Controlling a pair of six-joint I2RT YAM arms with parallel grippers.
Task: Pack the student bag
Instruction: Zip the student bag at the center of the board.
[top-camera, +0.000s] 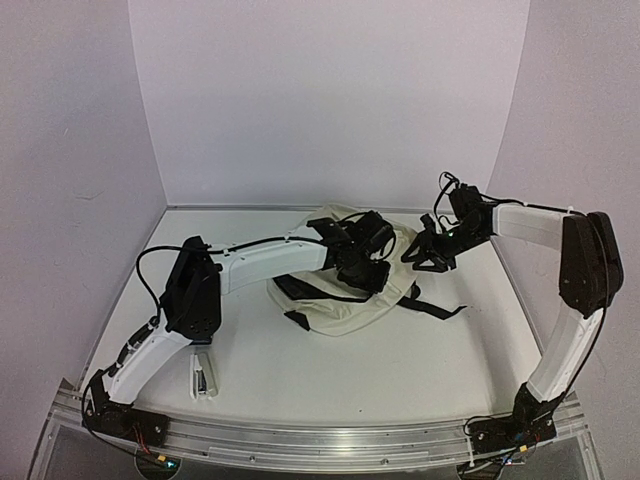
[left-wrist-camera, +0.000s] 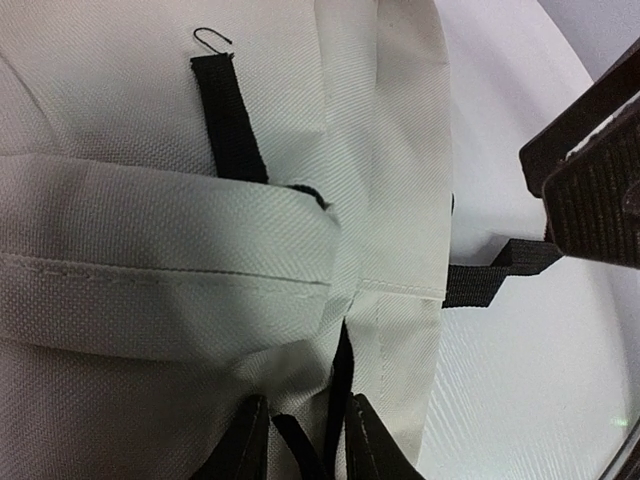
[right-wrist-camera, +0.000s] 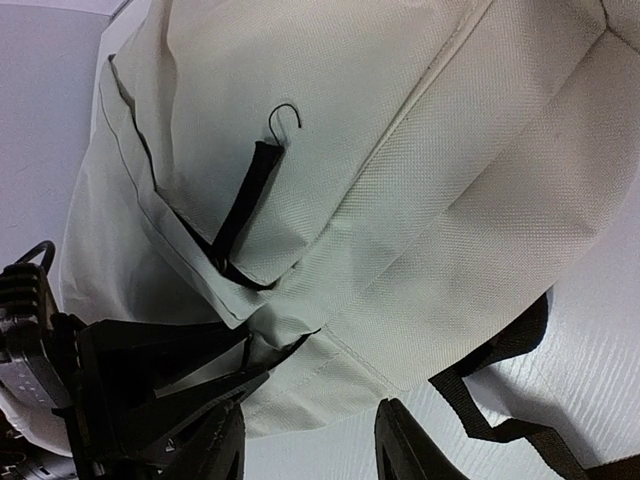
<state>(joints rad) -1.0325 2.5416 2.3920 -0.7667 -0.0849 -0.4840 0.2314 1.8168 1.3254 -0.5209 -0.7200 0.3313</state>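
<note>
Broadly, you are at the opening stage of packing. The table (top-camera: 420, 370) carries the bag (top-camera: 340, 308) slumped at its middle, and no view shows an open mouth, so by this reading nothing can go in yet.

Both arms reach in to the bag's right side. Your left gripper (left-wrist-camera: 305, 440) is down on the cream fabric, with its fingers set narrowly either side of a black strip (left-wrist-camera: 340, 380) that runs along a seam below the pocket flap. The pads have not yet pinched the strip and only straddle it.

Your right gripper (right-wrist-camera: 310, 430) hangs just beside the bag's edge and close to the left one. Its jaws stand roughly half apart, and only bare table and the bag's hem show between them, so it holds nothing.

The next move looks to need a firm pinch on that strip, checked before you pull. The right gripper should then take the fabric nearby, so the soft bag does not simply drag along.

A strap (left-wrist-camera: 490, 275) trails off the bag onto the table between the two grippers, so keep clear of it. A short tab (left-wrist-camera: 228, 110) with a wire hook (left-wrist-camera: 212, 38) lies flat on the front panel, apart from both grippers. A small white item (top-camera: 203, 375) sits by your left arm, well apart from the bag, and is too small to identify.
</note>
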